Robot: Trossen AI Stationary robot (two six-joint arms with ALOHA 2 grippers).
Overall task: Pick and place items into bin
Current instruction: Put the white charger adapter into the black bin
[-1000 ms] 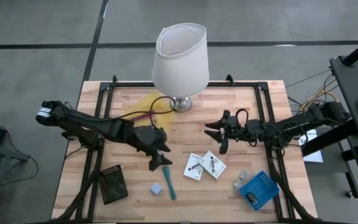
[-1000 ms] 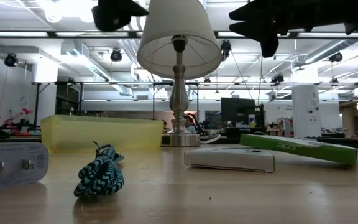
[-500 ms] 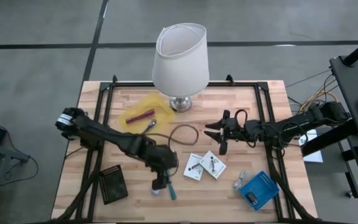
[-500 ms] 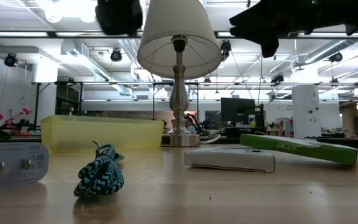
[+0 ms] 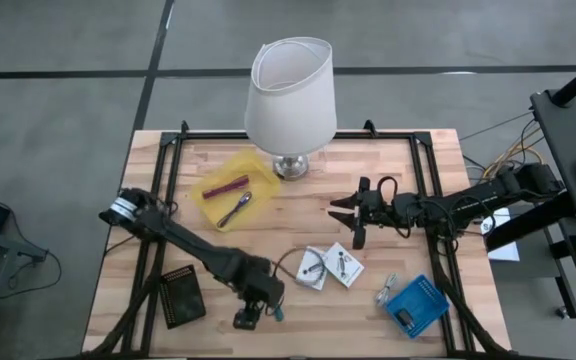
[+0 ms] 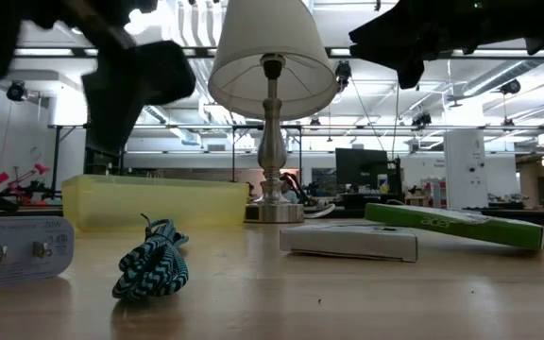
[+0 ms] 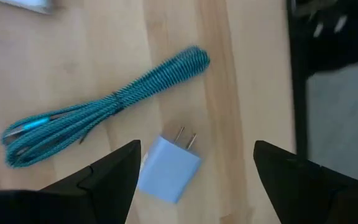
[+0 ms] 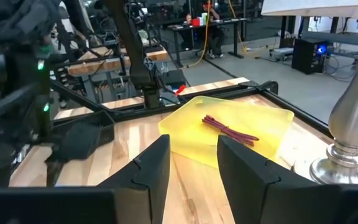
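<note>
A: From above, where is the left gripper (image 5: 251, 318)?

B: Low over the table's front edge, on top of the small lavender plug. The teal cable (image 5: 275, 309) lies just beside it. The yellow bin (image 5: 211, 205) sits well apart, near the lamp (image 5: 290, 90), and already holds a magenta stick (image 5: 225, 186) and a bundled dark purple cable.

A: And the right gripper (image 5: 352, 213)?

B: Parked mid-table above the two white cards (image 5: 328, 266), fingers spread, holding nothing. It seems to be waiting.

A: The table-level camera?

B: The bundled teal cable (image 6: 151, 259) lies in front; the yellow bin (image 6: 155, 203) stands behind it, left of the lamp (image 6: 271, 104). The arms are dark shapes overhead.

A: The left wrist camera?

B: Its fingers (image 7: 110, 174) stand wide, straddling the lavender wall plug (image 7: 168, 170), prongs toward the cable (image 7: 104, 107). Nothing is gripped; I'd judge it is lined up to close on the plug.

A: The right wrist?

B: Open fingers (image 8: 148, 171), pointed toward the bin (image 8: 229, 130) with the magenta sticks (image 8: 229, 130) inside.
</note>
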